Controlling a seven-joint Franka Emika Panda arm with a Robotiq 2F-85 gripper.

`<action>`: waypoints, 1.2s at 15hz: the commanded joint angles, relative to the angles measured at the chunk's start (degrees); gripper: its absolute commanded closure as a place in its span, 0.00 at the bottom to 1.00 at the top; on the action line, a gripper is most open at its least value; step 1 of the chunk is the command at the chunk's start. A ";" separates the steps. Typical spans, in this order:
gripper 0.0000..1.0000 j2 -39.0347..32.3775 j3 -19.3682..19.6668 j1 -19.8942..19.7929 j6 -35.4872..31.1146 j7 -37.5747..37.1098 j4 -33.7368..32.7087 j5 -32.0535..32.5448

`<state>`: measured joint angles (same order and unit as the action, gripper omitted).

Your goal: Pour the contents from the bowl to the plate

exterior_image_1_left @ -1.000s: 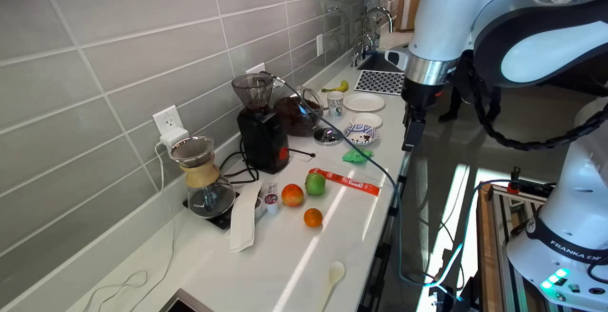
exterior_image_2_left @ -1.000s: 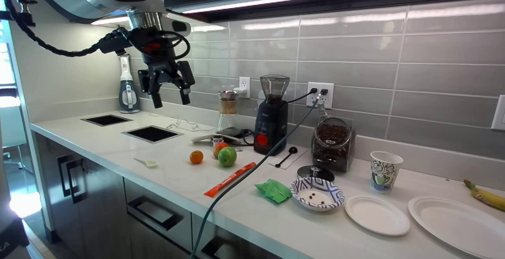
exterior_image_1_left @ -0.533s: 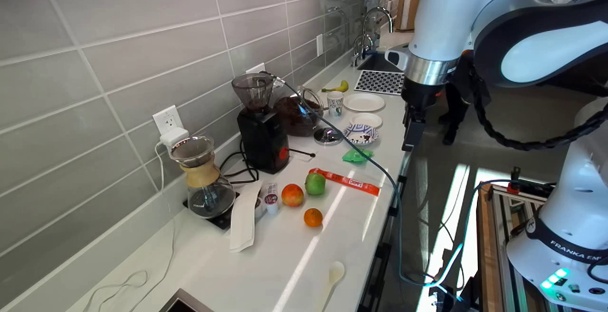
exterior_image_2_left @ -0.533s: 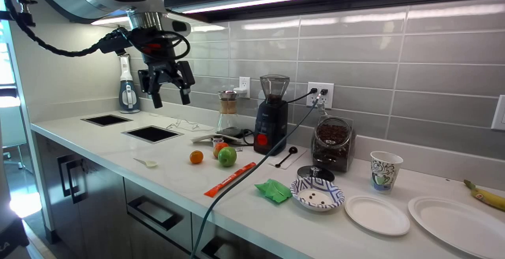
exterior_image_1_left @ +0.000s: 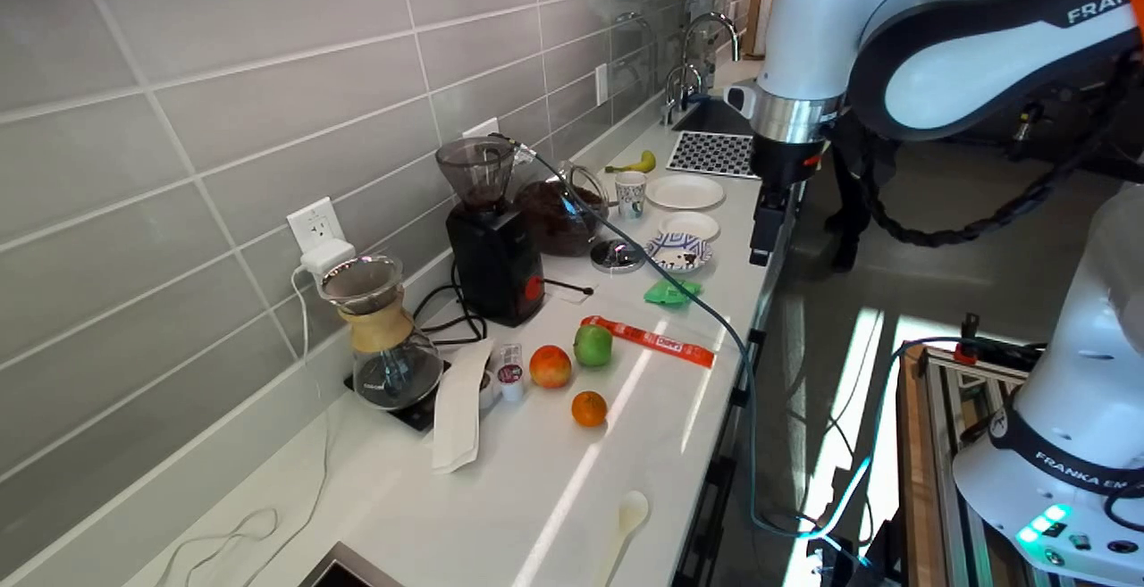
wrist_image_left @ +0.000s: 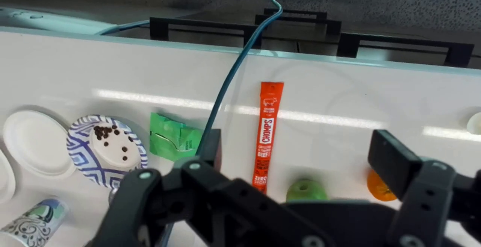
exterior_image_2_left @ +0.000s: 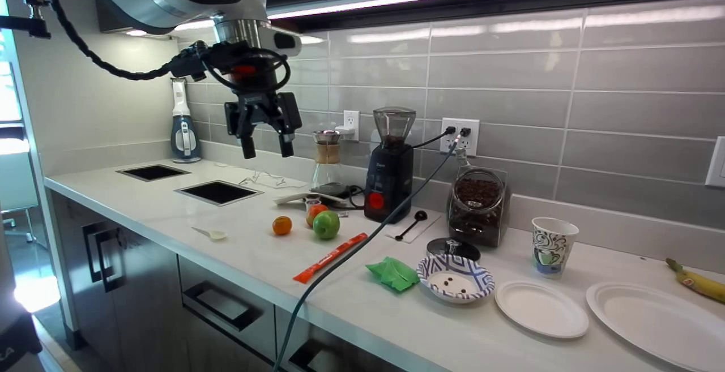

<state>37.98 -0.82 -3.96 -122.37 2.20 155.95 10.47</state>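
The bowl [exterior_image_2_left: 426, 274], white with a blue pattern, sits upright on the counter with several small dark beans [wrist_image_left: 103, 131] inside. It also shows in the wrist view [wrist_image_left: 79, 147] and in an exterior view [exterior_image_1_left: 657, 254]. A small white plate [exterior_image_2_left: 541, 310] stands beside the bowl, and a larger white plate [exterior_image_2_left: 651, 318] lies beyond it. Both plates show in the wrist view, the larger one cut off at the left edge [wrist_image_left: 4, 179]. My gripper [exterior_image_2_left: 268, 148] is open and empty, high above the counter and well to the side of the bowl. In the wrist view its fingers [wrist_image_left: 391, 160] stand wide apart.
A teal cable [exterior_image_2_left: 334, 270] hangs across the counter between gripper and bowl. A green packet [exterior_image_2_left: 393, 274] lies beside the bowl. A red stick wrapper [exterior_image_2_left: 330, 257], green apple [exterior_image_2_left: 327, 225] and orange [exterior_image_2_left: 281, 225] lie nearer the gripper. A cup [exterior_image_2_left: 552, 247], bean jar [exterior_image_2_left: 478, 205] and grinder [exterior_image_2_left: 389, 179] stand behind.
The arm was still between the two earlier moments. Since then my gripper has moved along the counter a little toward the bowl, staying open. The bowl and plates have not moved.
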 commanded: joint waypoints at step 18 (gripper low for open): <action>0.00 -15.08 18.47 -7.76 -17.86 15.25 -2.30 -0.93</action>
<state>26.45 15.45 -11.49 -136.50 12.41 154.02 10.42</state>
